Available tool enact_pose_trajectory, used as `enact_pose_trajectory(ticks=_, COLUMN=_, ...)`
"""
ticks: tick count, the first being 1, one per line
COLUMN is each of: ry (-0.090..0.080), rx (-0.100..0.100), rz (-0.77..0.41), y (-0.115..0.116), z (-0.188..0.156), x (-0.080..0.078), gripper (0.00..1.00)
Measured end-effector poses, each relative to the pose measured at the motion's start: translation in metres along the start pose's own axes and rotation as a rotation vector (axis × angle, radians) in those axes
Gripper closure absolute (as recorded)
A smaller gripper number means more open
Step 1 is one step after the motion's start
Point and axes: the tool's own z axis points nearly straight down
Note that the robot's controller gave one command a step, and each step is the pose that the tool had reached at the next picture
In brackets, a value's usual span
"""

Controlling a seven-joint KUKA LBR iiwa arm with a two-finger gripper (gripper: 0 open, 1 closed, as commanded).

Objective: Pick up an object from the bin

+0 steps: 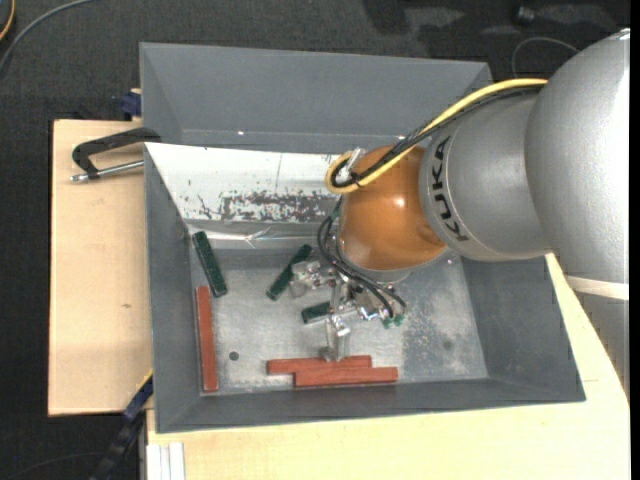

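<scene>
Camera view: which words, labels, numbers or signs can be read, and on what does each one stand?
"KUKA": black letters on the silver arm, next to its orange cover.
On the bin, the red-brown bars and the dark green pieces: no readable text.

You have the gripper [336, 340] low over the middle of the bin [300, 98], just behind two red-brown bars [331, 370] lying along the front wall. A small dark green block [317, 314] sits right beside it on the view's left. A tilted green block [288, 272] lies further back, a long green block [210, 263] lies near the left wall, and a single red-brown bar [207, 338] runs along that wall.
</scene>
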Motion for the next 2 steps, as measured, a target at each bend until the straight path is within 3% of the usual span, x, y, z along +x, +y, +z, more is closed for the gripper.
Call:
enact_pose_trajectory(ticks=1, ry=0.005, rx=0.002, rz=0.006, y=-0.004, z=0.000, x=0.002, gripper=1.00)
enact_pose_trajectory(ticks=2, ry=-0.005, rx=0.004, rz=0.052, y=-0.006, z=-0.110, x=-0.016, gripper=1.00)
